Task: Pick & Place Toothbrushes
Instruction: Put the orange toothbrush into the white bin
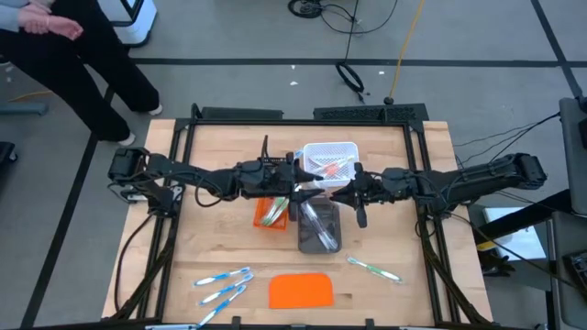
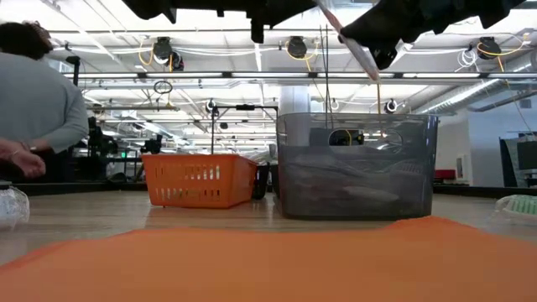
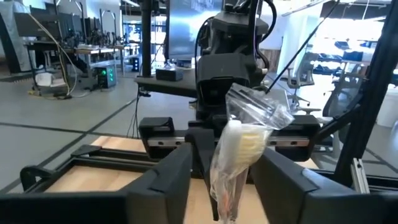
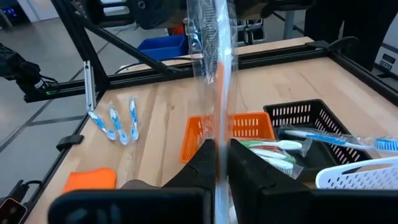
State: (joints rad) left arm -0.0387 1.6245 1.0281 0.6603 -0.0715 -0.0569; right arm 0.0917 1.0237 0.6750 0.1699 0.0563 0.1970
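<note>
From above, both arms meet over the middle of the desk (image 1: 220, 252), the left end effector (image 1: 295, 176) and right end effector (image 1: 337, 194) sharing one wrapped toothbrush (image 1: 312, 187) in the air above the grey tray (image 1: 319, 227), between the white tray (image 1: 328, 159) farther off and the orange tray (image 1: 271, 213) to the left; loose blue toothbrushes (image 1: 223, 285) lie at the near left, a green toothbrush (image 1: 374, 269) at the near right, beside the orange slab (image 1: 301, 291). At desk level, the brush hangs slanted overhead, clear of the grey tray's rim, with a person (image 2: 38, 109) at far left. The left wrist camera shows the clear wrapper (image 3: 249, 134) bunched between the left arm's spread fingers (image 3: 163, 180), which are not visibly pressing on it, so whether they grip cannot be told. The right wrist camera shows the right fingers (image 4: 205, 163) closed tight on the wrapper's lower end, above the grey tray (image 4: 305, 115). The risk, judging from this: if either arm pulls while the other's hold is uncertain, the slick film may slip or tear and drop the brush into the wrong tray or onto the desk.
</note>
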